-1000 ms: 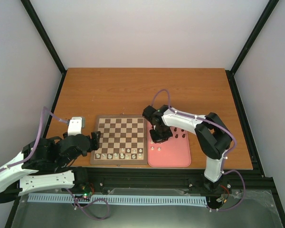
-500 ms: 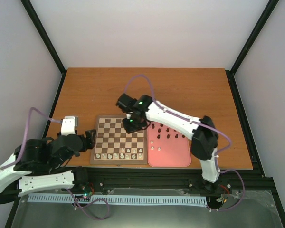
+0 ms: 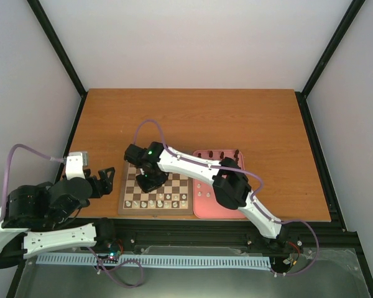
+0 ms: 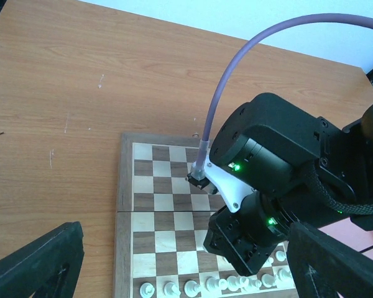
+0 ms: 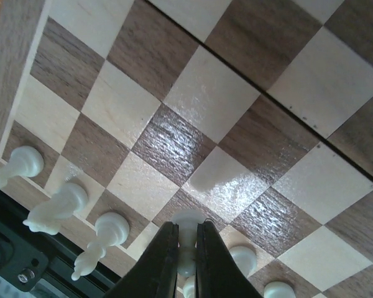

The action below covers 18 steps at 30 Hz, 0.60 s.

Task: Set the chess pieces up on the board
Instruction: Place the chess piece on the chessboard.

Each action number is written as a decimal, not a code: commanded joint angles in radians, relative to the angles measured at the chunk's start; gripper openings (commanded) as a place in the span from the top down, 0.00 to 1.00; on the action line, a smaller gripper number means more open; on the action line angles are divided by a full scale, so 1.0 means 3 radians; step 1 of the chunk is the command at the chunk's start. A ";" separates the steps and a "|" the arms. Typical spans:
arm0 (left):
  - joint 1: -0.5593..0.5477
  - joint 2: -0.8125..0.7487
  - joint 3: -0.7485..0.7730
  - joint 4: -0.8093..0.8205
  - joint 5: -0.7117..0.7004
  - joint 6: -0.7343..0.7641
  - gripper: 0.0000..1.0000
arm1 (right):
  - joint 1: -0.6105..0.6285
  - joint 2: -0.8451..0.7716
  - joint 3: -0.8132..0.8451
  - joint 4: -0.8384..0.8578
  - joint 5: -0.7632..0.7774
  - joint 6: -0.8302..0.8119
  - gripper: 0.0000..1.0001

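Ahead of the right gripper [image 5: 186,239] and the white piece [image 5: 188,218] it pinches, the board [image 5: 193,118] squares are bare, so there is room. Other white pieces [image 5: 57,208] stand close on both sides of its fingers [image 5: 163,261]. Ahead of the left gripper [image 4: 185,236], between its wide-apart fingers [image 4: 37,267], the right arm [image 4: 280,167] blocks the right part of the board.

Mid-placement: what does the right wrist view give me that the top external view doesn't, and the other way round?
Only the right wrist view shows the right gripper shut on a cream-white piece; from above that grip is hidden. Only the top external view shows the pink tray with dark pieces at its far edge, and the left gripper open, off the board's left side. Both show the board and the white pieces lined along its near edge.
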 commanded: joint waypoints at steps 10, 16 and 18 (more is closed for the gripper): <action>0.0017 -0.0071 -0.0121 0.0103 0.0034 0.0092 0.00 | 0.0097 0.0036 0.0084 -0.0216 0.0015 0.0026 0.97; 0.0020 -0.0072 -0.0132 0.0111 0.0029 0.0081 0.00 | 0.0113 0.0089 0.0084 -0.0212 -0.0036 -0.0008 0.97; 0.0020 -0.0070 -0.0128 0.0109 0.0030 0.0082 0.00 | 0.0117 0.0107 0.0084 -0.0207 -0.0040 -0.0010 0.97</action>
